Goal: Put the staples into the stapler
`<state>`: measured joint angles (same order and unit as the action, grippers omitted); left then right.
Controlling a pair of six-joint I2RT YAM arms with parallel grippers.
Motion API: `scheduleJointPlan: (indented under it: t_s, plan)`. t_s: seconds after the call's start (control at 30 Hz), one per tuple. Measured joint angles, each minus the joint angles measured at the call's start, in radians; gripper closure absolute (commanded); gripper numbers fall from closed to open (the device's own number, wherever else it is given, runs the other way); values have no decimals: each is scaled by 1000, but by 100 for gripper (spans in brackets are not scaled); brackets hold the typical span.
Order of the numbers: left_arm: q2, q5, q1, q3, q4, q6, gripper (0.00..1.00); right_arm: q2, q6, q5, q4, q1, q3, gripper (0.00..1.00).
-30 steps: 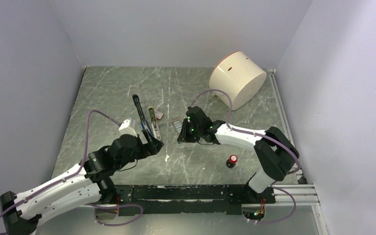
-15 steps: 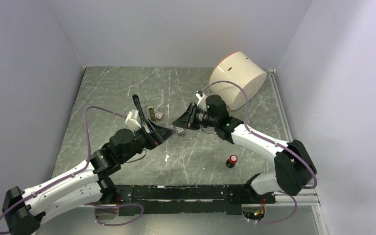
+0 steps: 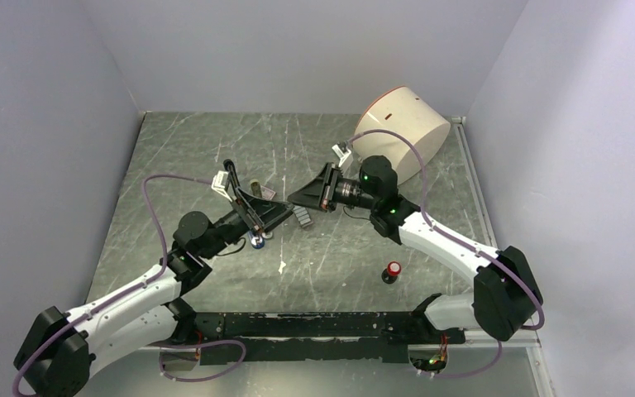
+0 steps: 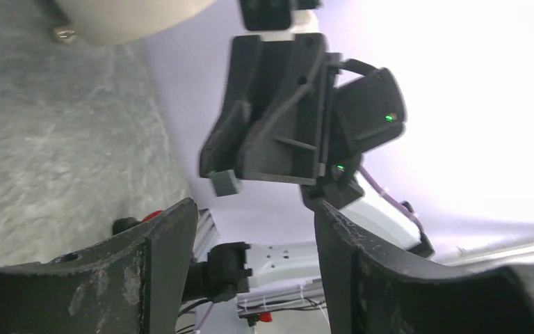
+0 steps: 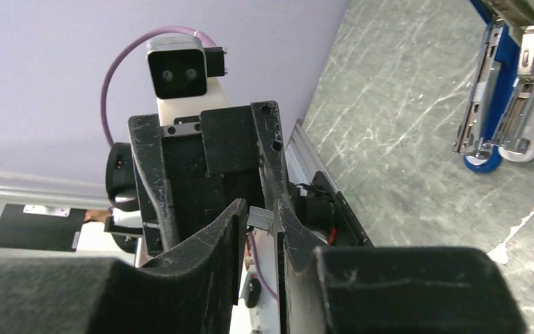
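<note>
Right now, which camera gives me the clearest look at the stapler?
The right wrist view. The stapler lies opened on the table there, its blue body and silver channel plain, though the frame edge cuts it. The top view shows it small and partly covered by the left tool. The left wrist view misses it.

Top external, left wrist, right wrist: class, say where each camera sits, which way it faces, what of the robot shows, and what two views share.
Top external: above, behind the bases, looking down on the table; left arm and right arm show.
Left wrist: faces the right gripper; left gripper open at the bottom.
Right wrist: faces the left gripper; right gripper shut on the staples.
Shared: both wrist views show the staples.
</note>
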<state>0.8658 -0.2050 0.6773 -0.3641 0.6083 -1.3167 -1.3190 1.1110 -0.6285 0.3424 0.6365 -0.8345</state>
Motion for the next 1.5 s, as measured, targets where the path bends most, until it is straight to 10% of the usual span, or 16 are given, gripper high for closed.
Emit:
scheduleJointPlan:
  t_s: [0.27,1.1,1.5]
  plan:
    - [3,-68,-1,2,143,-19,52,10,58,-32,68,-2,0,75]
    - [-23,-49,-1,14,134,12,48,12,95,-65,111,-3,12,76]
    - [-159,187,-1,-121,-503,251,36,-19,-204,170,-272,5,-12,63]
